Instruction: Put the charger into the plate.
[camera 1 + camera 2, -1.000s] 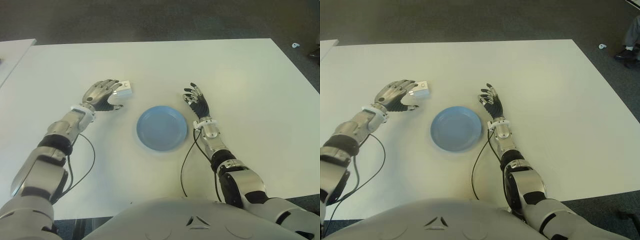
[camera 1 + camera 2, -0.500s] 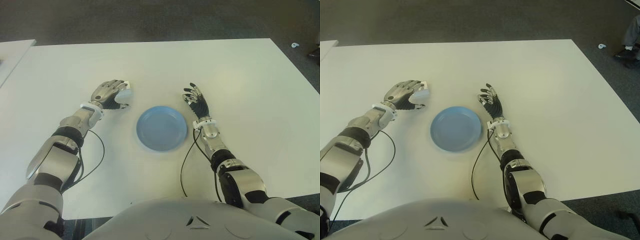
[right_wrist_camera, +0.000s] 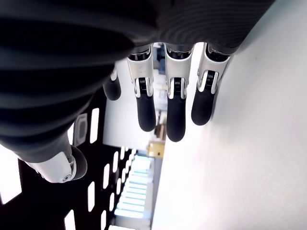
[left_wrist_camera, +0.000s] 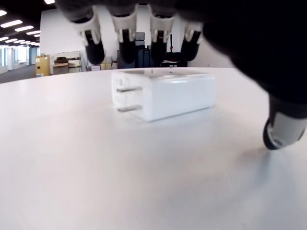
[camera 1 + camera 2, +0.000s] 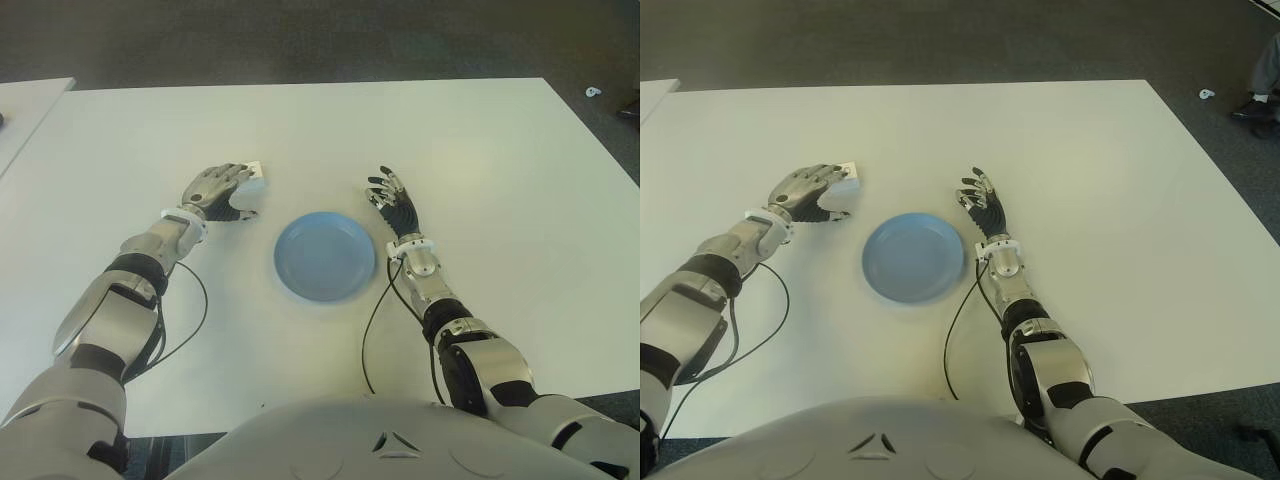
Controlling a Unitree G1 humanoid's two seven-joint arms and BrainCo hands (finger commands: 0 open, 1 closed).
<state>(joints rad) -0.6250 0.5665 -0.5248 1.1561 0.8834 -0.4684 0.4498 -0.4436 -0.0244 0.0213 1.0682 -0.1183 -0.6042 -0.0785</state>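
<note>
Your left hand (image 5: 215, 188) cups over the white charger (image 4: 163, 93) lying flat on the counter (image 5: 480, 150), fingers (image 4: 123, 36) arched wide beyond it, not closed. The blue plate (image 5: 325, 256) lies between your hands; right hand (image 5: 393, 205) idles beside it, relaxed.

Smooth plastic charger (image 4: 163, 93), matt table (image 4: 120, 182)
</note>
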